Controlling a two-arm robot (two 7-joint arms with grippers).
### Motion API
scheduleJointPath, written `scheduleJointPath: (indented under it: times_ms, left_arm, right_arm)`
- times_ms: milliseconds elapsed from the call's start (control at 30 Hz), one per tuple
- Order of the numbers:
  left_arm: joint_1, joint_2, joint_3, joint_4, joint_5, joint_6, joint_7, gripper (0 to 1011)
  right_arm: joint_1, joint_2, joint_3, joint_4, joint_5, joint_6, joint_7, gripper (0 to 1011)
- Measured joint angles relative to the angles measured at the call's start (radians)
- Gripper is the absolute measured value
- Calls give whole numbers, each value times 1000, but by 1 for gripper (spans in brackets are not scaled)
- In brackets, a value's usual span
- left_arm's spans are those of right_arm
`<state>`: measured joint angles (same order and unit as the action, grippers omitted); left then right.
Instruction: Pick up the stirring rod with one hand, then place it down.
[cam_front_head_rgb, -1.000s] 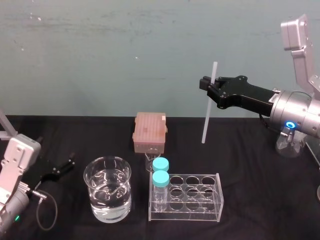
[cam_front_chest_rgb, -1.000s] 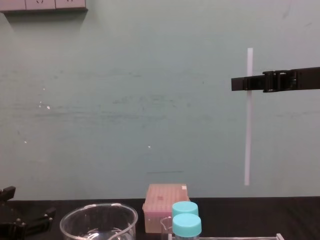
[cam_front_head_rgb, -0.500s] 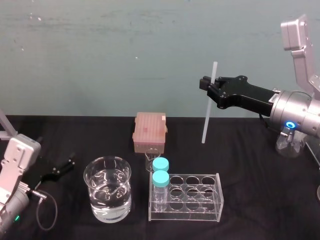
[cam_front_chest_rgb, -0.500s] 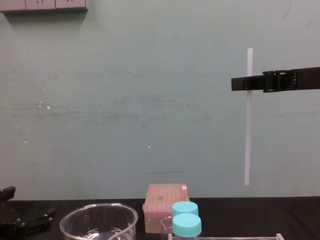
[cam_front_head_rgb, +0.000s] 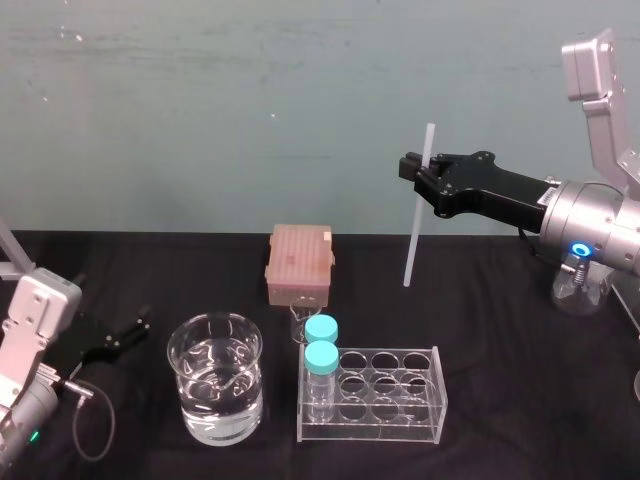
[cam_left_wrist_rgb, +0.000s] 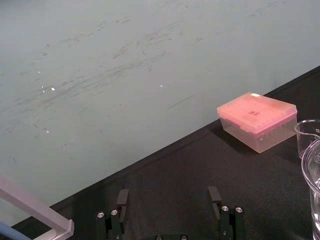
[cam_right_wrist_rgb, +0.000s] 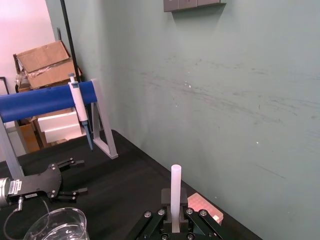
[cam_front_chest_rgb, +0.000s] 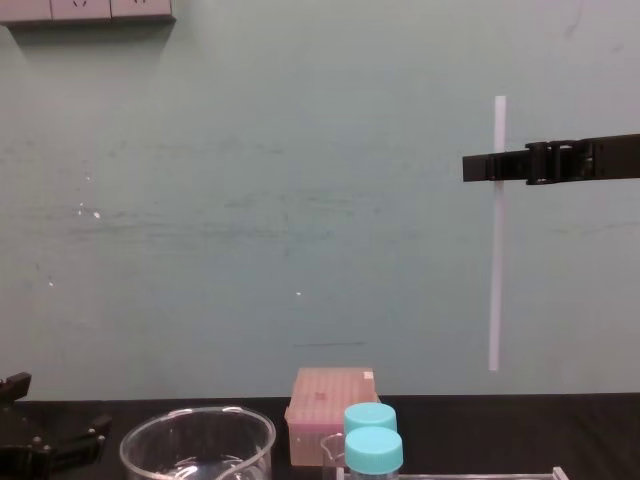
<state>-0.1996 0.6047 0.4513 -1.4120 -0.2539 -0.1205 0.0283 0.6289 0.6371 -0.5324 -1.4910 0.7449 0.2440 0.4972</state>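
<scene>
The stirring rod (cam_front_head_rgb: 417, 222) is a thin white translucent stick hanging upright in the air, well above the black table. My right gripper (cam_front_head_rgb: 420, 172) is shut on it near its upper third. In the chest view the stirring rod (cam_front_chest_rgb: 495, 250) crosses the right gripper (cam_front_chest_rgb: 492, 167), which reaches in level from the right. The right wrist view shows the stirring rod (cam_right_wrist_rgb: 175, 192) standing up between the fingers (cam_right_wrist_rgb: 166, 200). My left gripper (cam_front_head_rgb: 125, 338) rests open, low at the table's left, with nothing in it; its fingers (cam_left_wrist_rgb: 122, 198) stand apart in the left wrist view.
A glass beaker of water (cam_front_head_rgb: 215, 390) stands front left. Beside it is a clear tube rack (cam_front_head_rgb: 385, 400) with two blue-capped bottles (cam_front_head_rgb: 321, 350). A pink tip box (cam_front_head_rgb: 299, 263) sits behind them. A small flask (cam_front_head_rgb: 577, 285) stands at the right. A pipette stand (cam_right_wrist_rgb: 80, 107) is far left.
</scene>
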Motion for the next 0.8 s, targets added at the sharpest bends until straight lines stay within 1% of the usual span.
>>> scheduleJointPath:
  times_ms: [233, 300, 367, 400, 467, 533, 567, 633, 667, 767, 800]
  left_arm:
    - [0, 0, 0, 0, 0, 0, 0, 1005]
    - [0, 0, 0, 0, 0, 0, 0, 1005]
    - [0, 0, 0, 0, 0, 0, 0, 1005]
    - [0, 0, 0, 0, 0, 0, 0, 1005]
    - [0, 0, 0, 0, 0, 0, 0, 1005]
    - [0, 0, 0, 0, 0, 0, 0, 1005]
    - [0, 0, 0, 0, 0, 0, 0, 1005]
    - [0, 0, 0, 0, 0, 0, 0, 1005]
    - [0, 0, 0, 0, 0, 0, 0, 1005]
    - [0, 0, 0, 0, 0, 0, 0, 1005]
    - [0, 0, 0, 0, 0, 0, 0, 1005]
  right_arm:
    - [0, 0, 0, 0, 0, 0, 0, 68]
    - [-2, -2, 9, 1, 3, -7, 12, 67]
    - [-10, 0, 26, -9, 18, -11, 26, 67]
    - [-10, 0, 26, -9, 18, -11, 26, 68]
    - [-23, 14, 46, -36, 45, -5, 44, 68]
    - [-30, 24, 54, -53, 59, 0, 55, 68]
    - [-37, 37, 59, -68, 70, 5, 64, 67]
    - [-45, 54, 62, -85, 80, 8, 79, 67]
    - [-54, 72, 61, -99, 82, 8, 92, 67]
    - [-67, 99, 58, -115, 83, 6, 114, 68]
    - [-79, 118, 54, -122, 81, 1, 127, 68]
